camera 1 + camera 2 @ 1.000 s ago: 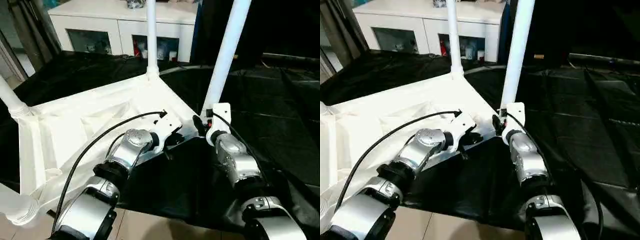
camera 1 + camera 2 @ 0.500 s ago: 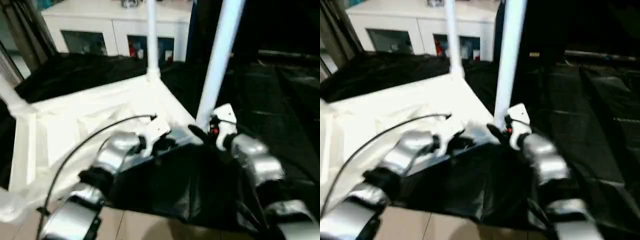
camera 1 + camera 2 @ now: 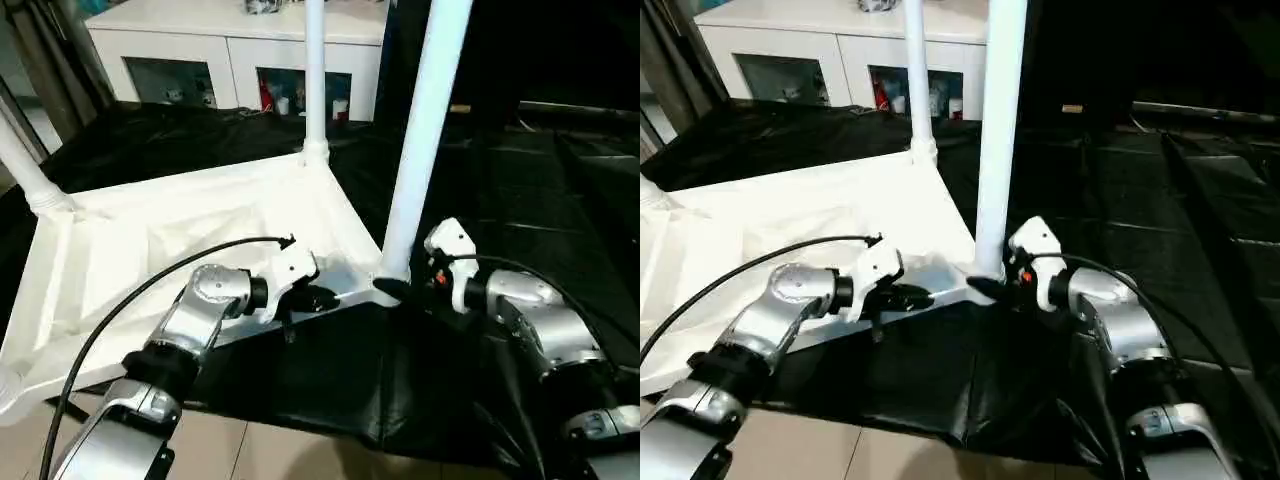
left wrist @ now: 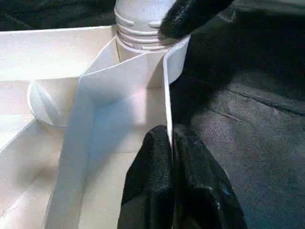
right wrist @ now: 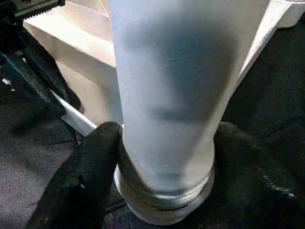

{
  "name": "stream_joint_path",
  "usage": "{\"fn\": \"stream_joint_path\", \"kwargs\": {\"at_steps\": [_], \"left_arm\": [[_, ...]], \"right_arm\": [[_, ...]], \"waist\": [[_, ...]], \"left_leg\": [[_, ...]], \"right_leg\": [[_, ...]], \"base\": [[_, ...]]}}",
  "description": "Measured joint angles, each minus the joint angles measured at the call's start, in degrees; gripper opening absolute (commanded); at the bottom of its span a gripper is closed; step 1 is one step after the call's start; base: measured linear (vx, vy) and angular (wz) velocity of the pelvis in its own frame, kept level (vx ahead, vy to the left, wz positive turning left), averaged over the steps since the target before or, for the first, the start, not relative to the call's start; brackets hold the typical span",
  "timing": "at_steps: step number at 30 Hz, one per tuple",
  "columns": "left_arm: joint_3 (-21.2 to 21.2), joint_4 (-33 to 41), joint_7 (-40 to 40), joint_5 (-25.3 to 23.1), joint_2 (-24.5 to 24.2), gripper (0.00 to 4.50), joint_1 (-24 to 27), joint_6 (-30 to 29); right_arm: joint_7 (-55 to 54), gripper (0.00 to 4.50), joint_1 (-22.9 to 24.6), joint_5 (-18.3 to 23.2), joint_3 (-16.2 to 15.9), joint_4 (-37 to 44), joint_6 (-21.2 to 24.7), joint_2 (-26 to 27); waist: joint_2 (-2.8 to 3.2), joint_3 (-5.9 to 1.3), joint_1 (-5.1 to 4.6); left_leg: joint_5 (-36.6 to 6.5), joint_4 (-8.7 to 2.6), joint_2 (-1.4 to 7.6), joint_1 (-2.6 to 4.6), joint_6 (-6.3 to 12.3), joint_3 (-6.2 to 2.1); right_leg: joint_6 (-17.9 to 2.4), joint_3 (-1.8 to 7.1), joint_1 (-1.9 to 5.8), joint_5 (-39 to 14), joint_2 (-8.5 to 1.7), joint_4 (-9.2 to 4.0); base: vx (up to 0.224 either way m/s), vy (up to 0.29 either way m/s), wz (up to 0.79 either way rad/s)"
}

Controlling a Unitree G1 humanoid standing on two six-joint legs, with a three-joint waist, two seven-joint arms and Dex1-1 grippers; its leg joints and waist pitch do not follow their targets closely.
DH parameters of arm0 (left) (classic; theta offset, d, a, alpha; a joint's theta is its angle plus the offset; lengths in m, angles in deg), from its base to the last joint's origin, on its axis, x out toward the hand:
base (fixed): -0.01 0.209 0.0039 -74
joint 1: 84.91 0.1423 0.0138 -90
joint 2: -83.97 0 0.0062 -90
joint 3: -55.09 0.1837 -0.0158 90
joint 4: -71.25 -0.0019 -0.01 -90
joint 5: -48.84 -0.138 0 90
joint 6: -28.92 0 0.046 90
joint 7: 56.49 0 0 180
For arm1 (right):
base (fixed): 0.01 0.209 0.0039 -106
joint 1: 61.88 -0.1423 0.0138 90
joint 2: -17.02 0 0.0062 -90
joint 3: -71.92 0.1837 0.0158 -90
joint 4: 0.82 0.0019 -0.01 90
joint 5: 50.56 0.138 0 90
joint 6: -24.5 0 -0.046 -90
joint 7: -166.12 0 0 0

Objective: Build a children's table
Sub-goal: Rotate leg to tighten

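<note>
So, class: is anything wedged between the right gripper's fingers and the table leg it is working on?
Nothing visible. The right gripper has its black fingers closed directly against the leg, just above the corner socket of the tabletop.

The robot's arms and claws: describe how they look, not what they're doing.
Both forearms are silver metal with rounded, segmented joints and black collars. Each ends in a white wrist block carrying a claw of two black fingers: left claw, right claw. A thin black cable loops from the left arm to its wrist. The right arm has a black cable and a small red mark at its wrist.
</note>
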Motion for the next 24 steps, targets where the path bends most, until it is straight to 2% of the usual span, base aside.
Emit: {"fn": "stream_joint_path", "kwargs": {"at_steps": [4,13,17,19,24], "left_arm": [[0.0,0.15,0.09,0.23,-0.12,0.0,0.07,-0.37],[-0.01,0.11,-1.5,0.16,0.11,0.0,0.12,-0.82],[-0.58,-4.46,-11.13,-2.26,3.76,0.0,-3.12,-2.3],[-0.62,-7.12,-17.32,-3.32,7.34,0.0,-5.23,-4.39],[-0.61,-9.79,-23.79,-4.68,11.52,0.0,-7.22,-5.62]], "right_arm": [[0.15,2.71,0.0,-0.09,-0.03,-0.03,-0.01,0.07],[-3.06,2.67,0.44,-0.09,0.51,-0.43,-0.04,1.83],[-20.66,2.66,-1.49,-1.36,4.41,-5.07,0.07,9.95],[-30.47,2.66,-3.24,-2.17,6.35,-7.23,0.93,12.97],[-42.77,2.66,-5.22,-3.68,8.24,-9.72,0.57,18.09]], "waist": [[-0.01,0.0,-0.06],[-0.06,-0.03,-0.32],[-0.3,-0.12,-0.82],[-0.32,-0.12,-0.85],[-0.3,-0.15,-0.66]], "left_leg": [[0.0,0.01,0.0,0.0,0.0,0.0],[0.0,0.04,0.02,0.05,0.0,0.0],[-0.1,0.19,-0.01,0.18,-0.22,0.0],[-0.1,0.19,-0.09,0.44,-0.23,0.0],[-0.1,0.16,-0.16,0.41,-0.22,-0.02]], "right_leg": [[0.0,0.0,0.0,0.0,0.0,0.0],[-0.01,0.0,0.02,0.01,0.01,0.03],[-0.07,0.04,0.09,0.05,0.0,0.1],[0.0,0.12,0.24,0.02,-0.05,-0.03],[0.03,0.17,0.33,0.0,-0.08,-0.05]], "base": [[0.0,0.0,0.0],[0.0,0.0,0.0],[0.0,0.0,0.0],[0.0,0.0,0.0],[0.0,0.0,0.0]]}}
